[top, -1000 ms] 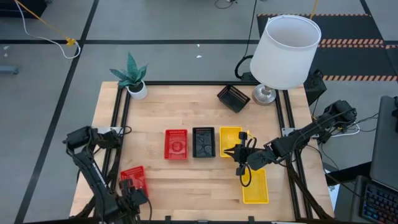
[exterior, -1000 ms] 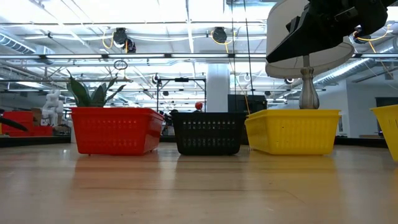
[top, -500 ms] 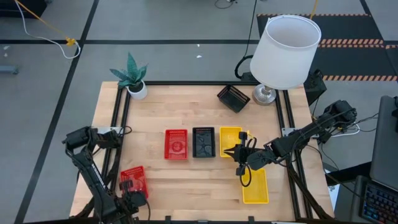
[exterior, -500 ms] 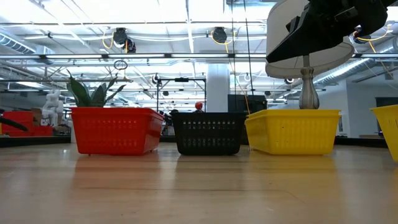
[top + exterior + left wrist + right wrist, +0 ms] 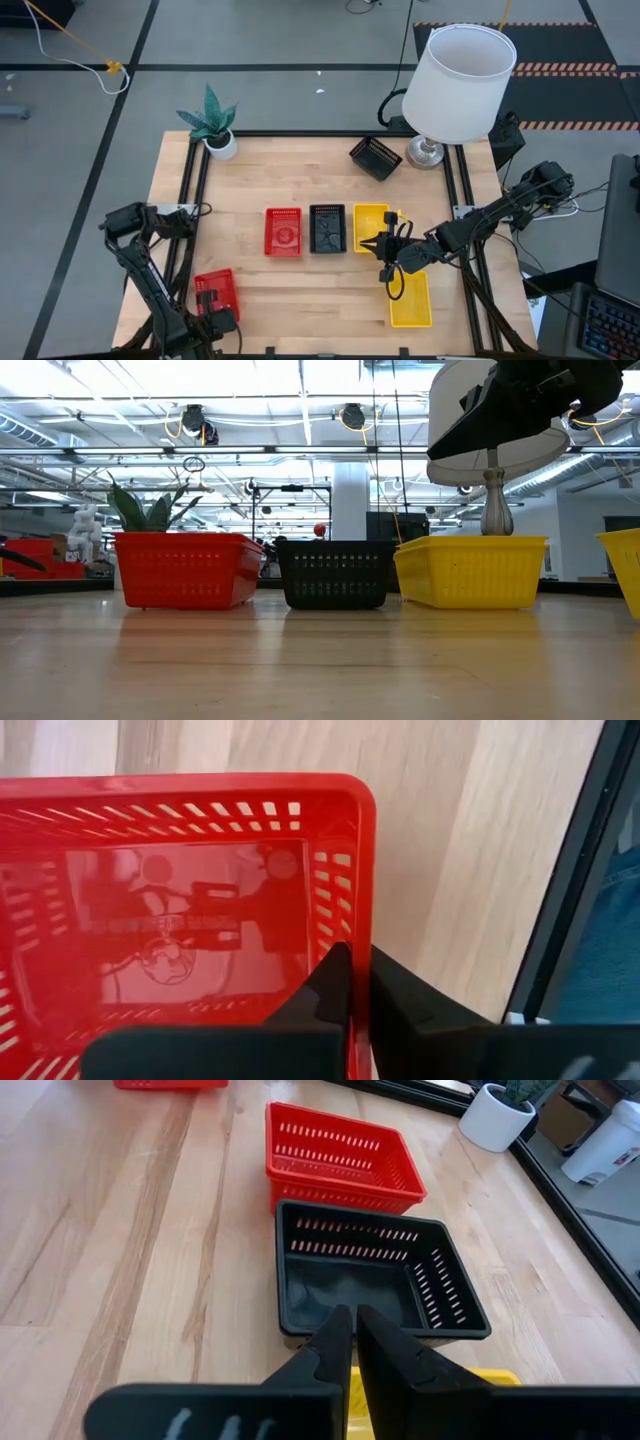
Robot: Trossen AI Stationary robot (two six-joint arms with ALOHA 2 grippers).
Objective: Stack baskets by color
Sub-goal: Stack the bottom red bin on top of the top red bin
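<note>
A red basket (image 5: 215, 288) rests flat on the table near its front left corner, and my left gripper (image 5: 352, 955) points down at it, shut on its wall. In the middle of the table a red basket (image 5: 283, 231), a black basket (image 5: 327, 228) and a yellow basket (image 5: 371, 222) stand side by side in a row. My right gripper (image 5: 383, 250) hangs shut over the near end of that yellow basket, with nothing between its fingers. A second yellow basket (image 5: 410, 298) lies near the front right. My left gripper pinches one side wall of the red basket at its rim (image 5: 362, 910), a little way from a corner. One finger (image 5: 330, 982) stands inside the basket and the other (image 5: 405, 1000) outside. The fingers come from above, pointing down. The basket's bottom lies on the table.
A black basket (image 5: 375, 157) sits askew at the far side beside a white-shaded lamp (image 5: 456, 85). A potted plant (image 5: 212, 125) stands at the far left corner. Dark frame rails (image 5: 190, 200) run along the table's left and right edges.
My left gripper has sunk a little onto the front left red basket and shut on its wall. The basket stays on the table. My right gripper has kept still.
</note>
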